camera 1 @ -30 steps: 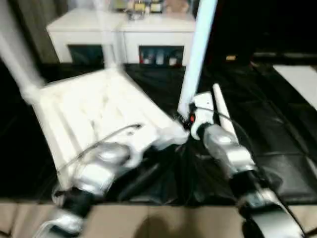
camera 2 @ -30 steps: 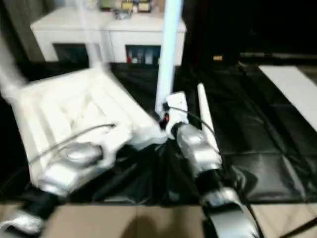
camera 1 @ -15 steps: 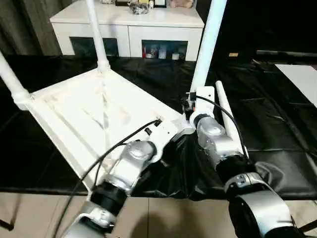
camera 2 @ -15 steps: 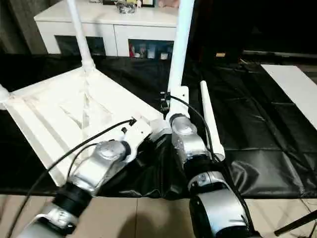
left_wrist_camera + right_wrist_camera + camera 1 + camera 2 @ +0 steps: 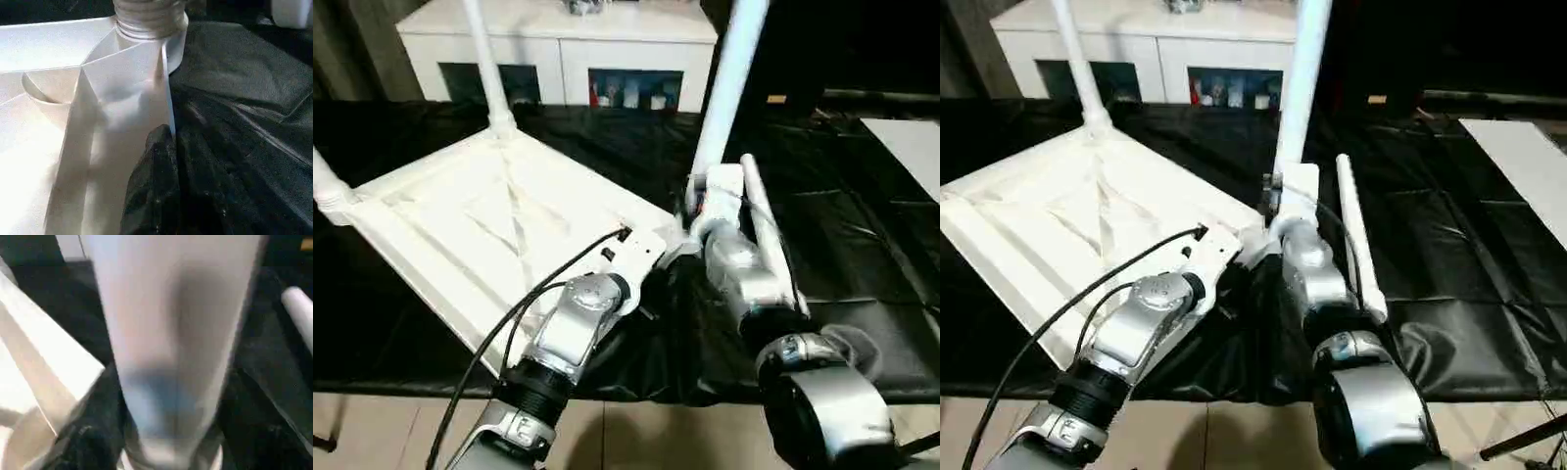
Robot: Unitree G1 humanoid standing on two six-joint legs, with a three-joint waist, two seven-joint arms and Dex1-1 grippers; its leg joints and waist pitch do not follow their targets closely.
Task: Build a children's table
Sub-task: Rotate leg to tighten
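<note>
The tabletop is laid upside down on a black sheet, ribbed underside up, one corner turned toward the robot. Its near edge is pinched by the left gripper, one black finger pressed on the inner face of the rim wall, beside the right corner socket. Open black sheet is seen to the right of the tabletop as far as a white board at the right edge; behind it the way is closed by a white cabinet.

Four legs are counted. Three are stood upright in corner sockets: one at the far corner, one at the left corner, and one at the right corner. The fourth leg is laid flat on the sheet, just beside the right forearm. The right gripper is held at the base of the right-corner leg; whether its fingers are spread or pressed on the tube cannot be told.
</note>
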